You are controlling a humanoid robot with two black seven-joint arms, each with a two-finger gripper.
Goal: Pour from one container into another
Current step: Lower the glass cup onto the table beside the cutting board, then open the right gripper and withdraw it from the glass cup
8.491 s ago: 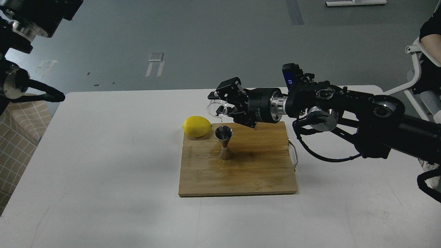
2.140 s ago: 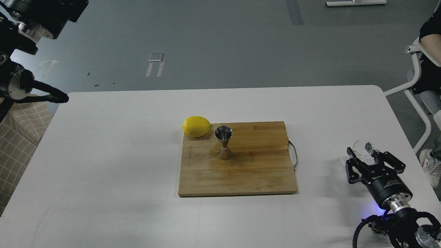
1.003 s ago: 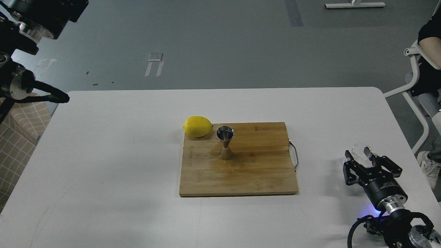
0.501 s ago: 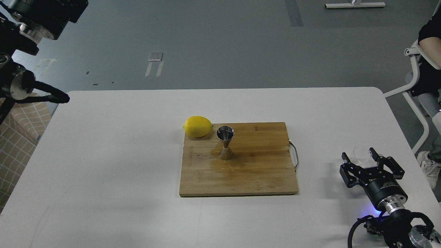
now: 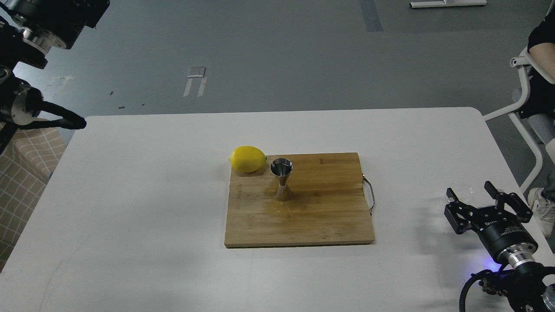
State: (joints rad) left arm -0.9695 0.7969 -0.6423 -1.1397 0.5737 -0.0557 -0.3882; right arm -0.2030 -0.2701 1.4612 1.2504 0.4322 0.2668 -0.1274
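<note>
Clear glass tumbler [image 5: 456, 193] standing upright on table [image 5: 130, 195], just beyond my right pincer [image 5: 472, 193], fingers spread, gripping nothing. Steel jigger [image 5: 282, 179] standing vertical, on the cutting board.

grey floor [image 5: 277, 52] with pale tape marks [image 5: 195, 80]; white table [image 5: 130, 208]; white chair [image 5: 527, 99] at right; checked cloth [image 5: 21, 173] at left.

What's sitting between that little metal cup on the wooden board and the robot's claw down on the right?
In the head view, between the steel jigger and the right gripper lie only bare cutting board, its metal handle, and white table.
</note>
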